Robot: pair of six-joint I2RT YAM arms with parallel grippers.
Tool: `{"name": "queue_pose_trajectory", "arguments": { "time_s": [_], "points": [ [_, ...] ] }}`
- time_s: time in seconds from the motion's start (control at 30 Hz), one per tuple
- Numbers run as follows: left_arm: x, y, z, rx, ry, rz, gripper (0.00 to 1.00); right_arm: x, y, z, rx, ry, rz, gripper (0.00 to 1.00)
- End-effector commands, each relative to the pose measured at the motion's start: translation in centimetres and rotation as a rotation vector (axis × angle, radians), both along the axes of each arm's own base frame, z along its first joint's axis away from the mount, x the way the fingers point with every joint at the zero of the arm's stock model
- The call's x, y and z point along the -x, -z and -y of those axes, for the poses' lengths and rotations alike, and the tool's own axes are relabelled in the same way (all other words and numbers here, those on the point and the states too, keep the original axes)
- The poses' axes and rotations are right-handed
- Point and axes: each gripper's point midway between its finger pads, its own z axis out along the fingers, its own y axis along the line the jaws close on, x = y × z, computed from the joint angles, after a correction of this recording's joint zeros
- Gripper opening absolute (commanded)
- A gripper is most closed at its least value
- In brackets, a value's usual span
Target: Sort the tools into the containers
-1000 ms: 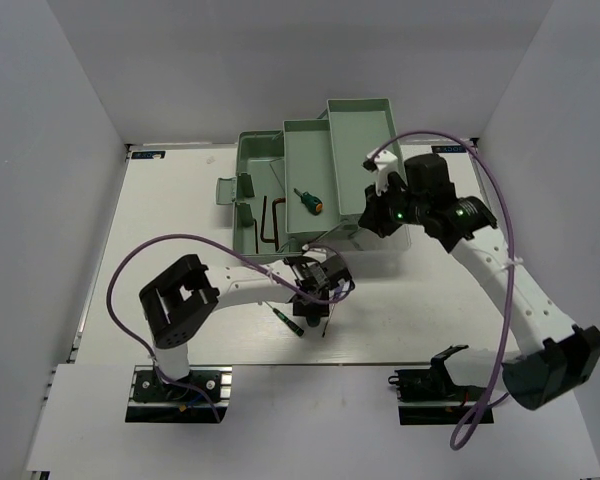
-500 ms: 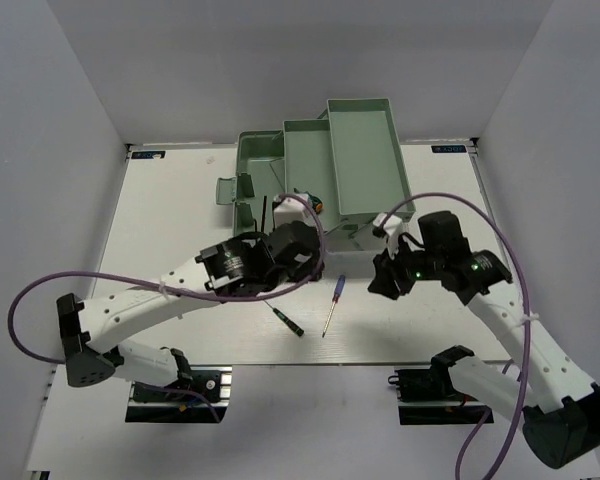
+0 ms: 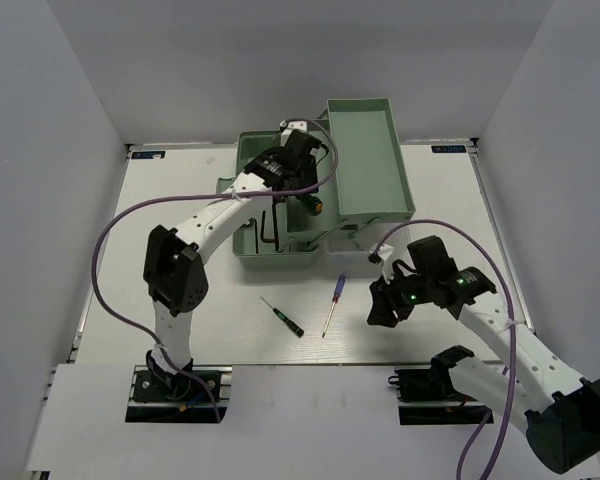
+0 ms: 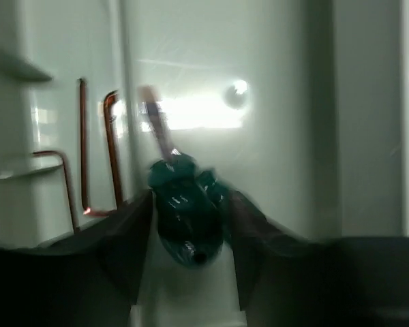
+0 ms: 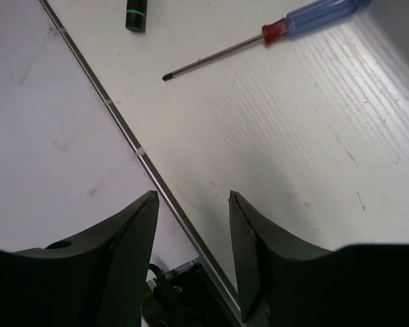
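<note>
From above, you have the left claw (image 3: pixel 302 185) reached out over the toolbox (image 3: pixel 270 262), low above its middle tray (image 3: pixel 300 230). The stubby (image 3: pixel 311 201) lies on that tray just beside the claw, its orange end pointing towards the right arm. The hex keys (image 3: pixel 270 222) lie in the box's compartment left of the tray. On the table (image 3: pixel 440 210) in front of the box, the blue screwdriver (image 3: pixel 333 305) and the thin screwdriver (image 3: pixel 282 317) lie near each other but apart. Your right claw (image 3: pixel 380 305) hangs over the table just right of the blue one.

Through your left wrist camera, which is blurred, the left claw (image 4: pixel 191 194) has a finger on each side of the stubby (image 4: pixel 187 211), whose green handle fills the gap and whose shaft points away across the tray (image 4: pixel 286 170). You cannot tell whether the fingers pinch it or only flank it. The hex keys (image 4: pixel 83 143) show to the left, past the tray wall.

Through your right wrist camera, the right claw (image 5: pixel 191 225) is released: its fingers stand apart with nothing between them, over the near edge of the table (image 5: pixel 327 170). The blue screwdriver (image 5: pixel 266 35) lies flat ahead of it, well clear of the fingers, tip towards the left of the view. The butt of the thin screwdriver (image 5: pixel 136 15) shows at the top
</note>
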Motion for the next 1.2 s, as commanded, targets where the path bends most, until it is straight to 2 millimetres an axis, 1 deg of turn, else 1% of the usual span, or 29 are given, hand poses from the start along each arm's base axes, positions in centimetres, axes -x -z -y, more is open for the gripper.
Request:
{"name": "queue_pose_trajectory", "arguments": {
  "time_s": [0.0, 0.03, 0.1, 0.13, 0.17, 0.2, 0.23, 0.27, 0.3, 0.33, 0.37, 0.4, 0.43, 0.47, 0.5, 0.53, 0.57, 0.6, 0.63, 0.67, 0.7, 0.73, 0.77, 0.83, 0.87, 0.9, 0.97, 1.13, 1.17],
  "points": [
    [-0.6, -3.6, 2.1, 0.044, 0.114, 0.042, 0.61, -0.6, -0.3, -0.8, -0.040, 0.026, 0.032, 0.52],
    [-0.9, -3.6, 1.6, 0.036, 0.110, 0.044, 0.66, -0.7, -0.1, -0.9, -0.035, 0.035, 0.027, 0.52],
    [-0.9, -3.3, 1.8, 0.043, 0.120, 0.041, 0.71, -1.4, 0.2, -1.2, -0.033, 0.073, 0.023, 0.52],
    [-0.6, -3.7, 1.6, 0.046, 0.120, 0.044, 0.76, -1.4, 0.4, -1.5, -0.029, 0.068, 0.018, 0.51],
    [-0.3, -5.1, 1.3, 0.064, 0.120, 0.070, 0.77, -1.8, 0.5, -1.6, -0.027, 0.090, 0.012, 0.48],
    [0.1, -5.1, 1.0, 0.062, 0.120, 0.067, 0.80, -1.6, 1.0, -2.2, -0.030, 0.088, 0.000, 0.46],
    [0.4, -5.8, 0.5, 0.062, 0.110, 0.081, 0.84, -2.0, 1.0, -2.7, -0.043, 0.087, 0.016, 0.46],
    [1.1, -5.7, 0.3, 0.040, 0.120, 0.090, 0.85, -2.2, 1.9, -2.8, -0.013, 0.104, 0.008, 0.42],
    [2.3, -8.2, -0.4, 0.053, 0.131, 0.143, 0.85, -2.5, 2.2, -3.3, -0.020, 0.118, 0.009, 0.42],
    [3.1, -8.8, -1.0, 0.058, 0.131, 0.149, 0.86, -2.4, 2.5, -3.6, -0.008, 0.111, 0.007, 0.41],
    [4.3, -9.3, -1.1, 0.075, 0.153, 0.158, 0.87, -2.7, 3.4, -3.6, 0.031, 0.145, -0.004, 0.41],
    [6.1, -7.1, -1.9, 0.053, 0.156, 0.111, 0.87, -2.8, 4.0, -3.8, 0.051, 0.162, -0.025, 0.41],
    [7.1, -7.2, -2.7, 0.069, 0.150, 0.118, 0.89, -2.8, 3.9, -4.6, 0.041, 0.146, -0.003, 0.41],
    [9.4, -9.6, -3.7, 0.135, 0.156, 0.163, 0.89, -3.3, 4.5, -4.5, 0.070, 0.184, -0.002, 0.41],
    [11.3, -6.7, -4.7, 0.112, 0.157, 0.112, 0.89, -3.4, 4.8, -4.8, 0.072, 0.194, -0.002, 0.45],
    [12.5, -6.1, -5.8, 0.115, 0.147, 0.096, 0.90, -3.2, 5.0, -5.3, 0.074, 0.199, -0.004, 0.47],
    [14.3, -3.8, -6.8, 0.105, 0.135, 0.046, 0.90, -3.8, 5.5, -5.4, 0.101, 0.227, 0.018, 0.48],
    [15.9, -4.6, -8.3, 0.133, 0.126, 0.062, 0.90, -3.8, 5.6, -5.6, 0.100, 0.268, -0.001, 0.52],
    [17.1, -4.2, -8.7, 0.146, 0.133, 0.048, 0.90, -3.9, 5.5, -6.0, 0.103, 0.283, 0.000, 0.52],
    [18.8, -3.0, -9.8, 0.160, 0.128, 0.020, 0.90, -4.3, 6.0, -6.0, 0.127, 0.308, 0.012, 0.54],
    [19.4, -2.5, -10.4, 0.163, 0.121, 0.011, 0.90, -4.3, 5.9, -6.5, 0.114, 0.343, -0.011, 0.56],
    [20.2, -2.0, -10.2, 0.179, 0.136, -0.002, 0.90, -4.3, 5.8, -6.9, 0.107, 0.354, -0.016, 0.58],
    [21.1, -0.4, -10.7, 0.168, 0.138, -0.040, 0.90, -4.6, 5.9, -7.4, 0.113, 0.366, -0.002, 0.58],
    [22.2, -0.1, -10.8, 0.203, 0.151, -0.051, 0.90, -5.5, 5.5, -8.1, 0.100, 0.433, 0.005, 0.58],
    [22.6, 0.9, -11.1, 0.191, 0.150, -0.065, 0.90, -6.3, 5.4, -8.5, 0.107, 0.478, 0.015, 0.58],
    [23.1, 1.2, -10.9, 0.196, 0.169, -0.076, 0.90, -6.3, 5.5, -8.8, 0.113, 0.485, 0.021, 0.58],
    [23.7, 2.1, -10.7, 0.195, 0.189, -0.092, 0.90, -7.7, 5.5, -9.0, 0.135, 0.533, 0.071, 0.56],
    [24.9, 4.2, -10.8, 0.176, 0.208, -0.144, 0.91, -9.5, 6.3, -9.0, 0.209, 0.587, 0.142, 0.55],
    [25.0, 4.3, -11.0, 0.178, 0.209, -0.142, 0.91, -9.7, 6.3, -9.0, 0.215, 0.590, 0.157, 0.55]
  ]
}}
